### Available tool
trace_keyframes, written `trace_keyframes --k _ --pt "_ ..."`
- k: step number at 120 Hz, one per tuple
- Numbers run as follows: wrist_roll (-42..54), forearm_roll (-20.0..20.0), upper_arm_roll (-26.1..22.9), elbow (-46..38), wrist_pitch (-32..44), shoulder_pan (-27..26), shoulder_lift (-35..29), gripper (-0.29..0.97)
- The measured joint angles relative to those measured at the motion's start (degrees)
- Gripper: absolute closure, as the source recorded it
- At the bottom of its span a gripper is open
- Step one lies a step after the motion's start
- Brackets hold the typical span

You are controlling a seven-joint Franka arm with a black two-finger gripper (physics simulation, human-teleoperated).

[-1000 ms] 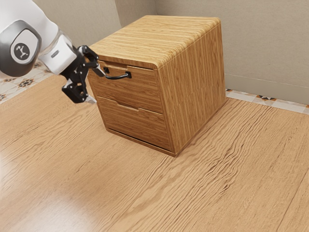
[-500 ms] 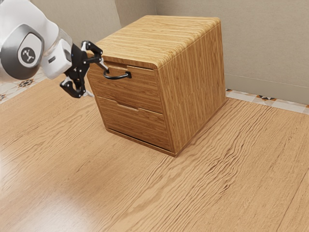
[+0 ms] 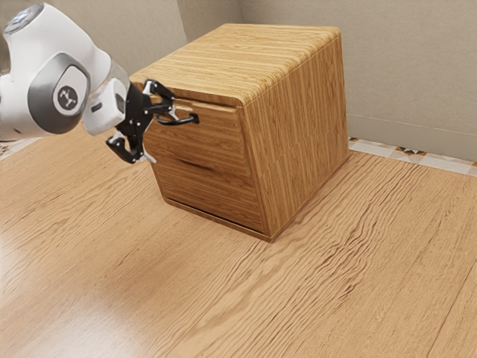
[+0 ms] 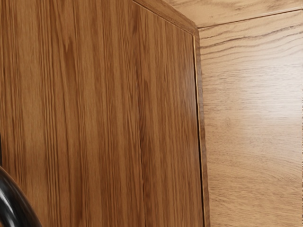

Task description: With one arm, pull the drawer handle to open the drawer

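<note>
A wooden two-drawer cabinet (image 3: 287, 112) stands on the floor. Its top drawer (image 3: 212, 138) carries a black handle (image 3: 182, 119) and sits a little proud of the lower drawer (image 3: 212, 190), with a dark gap beneath it. In the exterior view my gripper (image 3: 162, 137) is at the handle's left end. It is open, its upper finger hooked at the handle and its lower finger down beside the drawer front's left edge. In the wrist view the drawer front (image 4: 104, 118) is very close, with a curve of the black handle (image 4: 12, 205) just under the hand.
Wood-plank floor (image 3: 223, 283) spreads in front of and to the exterior view's right of the cabinet. A beige wall (image 3: 410, 60) with a tiled strip at its foot runs behind. My white arm (image 3: 59, 89) enters from the exterior view's left.
My hand has moved slightly down and toward the exterior view's right, bringing its upper finger onto the handle. The top drawer front now stands slightly out from the cabinet.
</note>
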Motion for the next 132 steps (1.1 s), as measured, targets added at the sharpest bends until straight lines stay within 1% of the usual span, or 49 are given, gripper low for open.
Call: trace_keyframes --k 12,19,26,53,59,63,75,84,91,103,120,132 --pt "0.78 -0.05 -0.06 -1.0 0.27 0.15 -0.58 0.0" --pt "1.09 -0.06 -0.09 -3.24 1.08 0.2 -2.5 0.04" --pt "1.35 -0.04 -0.07 -6.05 2.2 0.19 -4.66 0.0" --pt "2.04 0.11 -0.32 -13.8 5.33 -0.15 -12.07 0.0" --pt "2.15 0.12 -0.34 -15.11 5.83 -0.24 -13.43 0.03" --pt "2.24 0.12 -0.35 -15.91 6.11 -0.27 -13.93 -0.01" --pt "2.45 0.07 -0.35 -18.46 6.68 -0.21 -15.96 -0.03" --pt "2.56 0.1 -0.35 -19.85 6.83 -0.1 -17.32 -0.09" --pt "2.63 0.17 -0.29 -20.89 6.86 -0.01 -18.51 -0.03" --pt "2.73 0.26 -0.24 -22.36 6.91 0.11 -19.83 -0.12" --pt "2.8 0.26 -0.23 -24.48 6.93 0.36 -22.11 -0.06" --pt "2.91 0.29 -0.17 -25.38 6.94 0.4 -23.81 0.05"
